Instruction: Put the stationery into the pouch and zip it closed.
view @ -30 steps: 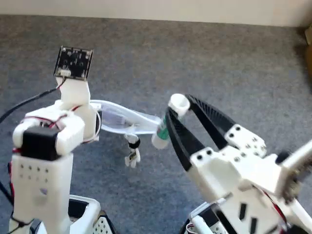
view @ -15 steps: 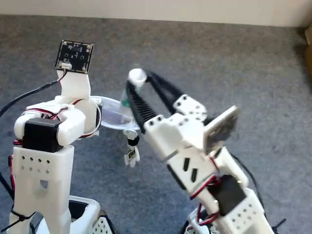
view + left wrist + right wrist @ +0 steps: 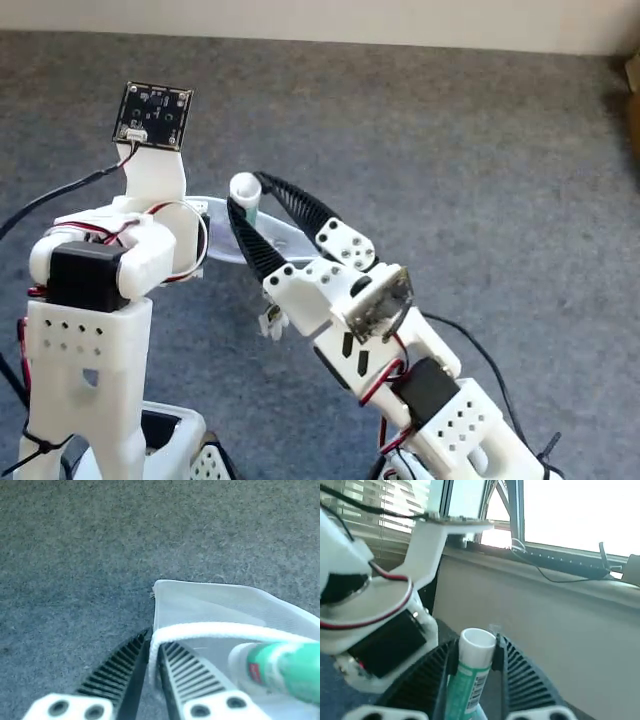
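A clear white-rimmed pouch (image 3: 222,243) hangs off the grey floor, and my left gripper (image 3: 153,641) is shut on its rim. In the left wrist view the pouch (image 3: 215,605) gapes open beyond the black fingers (image 3: 187,672). My right gripper (image 3: 246,197) is shut on a glue stick (image 3: 245,190) with a white cap and green body, held upright over the pouch beside the left arm. The glue stick's green lower end (image 3: 287,667) sits at the pouch mouth. In the right wrist view the glue stick (image 3: 470,675) stands between that gripper's (image 3: 475,652) fingers.
Grey carpet (image 3: 480,150) covers the whole work area, with a pale wall along the far edge. The left arm's white body (image 3: 95,300) and its camera board (image 3: 153,115) stand close to the pouch. A small zip pull (image 3: 268,320) dangles below the pouch.
The right arm has swung left with the glue stick, from the pouch's right end to over the pouch next to the left arm. The left arm has barely moved.
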Controlling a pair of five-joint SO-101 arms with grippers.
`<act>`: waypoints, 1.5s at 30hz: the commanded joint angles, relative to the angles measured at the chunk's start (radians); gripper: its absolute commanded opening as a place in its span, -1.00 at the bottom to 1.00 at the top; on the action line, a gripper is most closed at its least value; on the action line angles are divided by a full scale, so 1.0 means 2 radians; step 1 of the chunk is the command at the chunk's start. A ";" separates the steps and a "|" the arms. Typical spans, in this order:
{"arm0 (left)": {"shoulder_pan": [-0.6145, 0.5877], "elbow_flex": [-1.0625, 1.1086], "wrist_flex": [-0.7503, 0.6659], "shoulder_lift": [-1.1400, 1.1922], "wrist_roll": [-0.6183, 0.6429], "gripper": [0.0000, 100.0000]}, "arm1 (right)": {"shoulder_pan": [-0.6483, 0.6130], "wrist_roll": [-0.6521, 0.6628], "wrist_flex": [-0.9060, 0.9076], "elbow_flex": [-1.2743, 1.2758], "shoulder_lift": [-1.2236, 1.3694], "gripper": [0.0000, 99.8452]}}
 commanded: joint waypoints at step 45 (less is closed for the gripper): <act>-0.018 0.005 0.001 0.019 -0.001 -0.99 | -0.040 -0.164 0.481 -0.102 -0.139 -0.67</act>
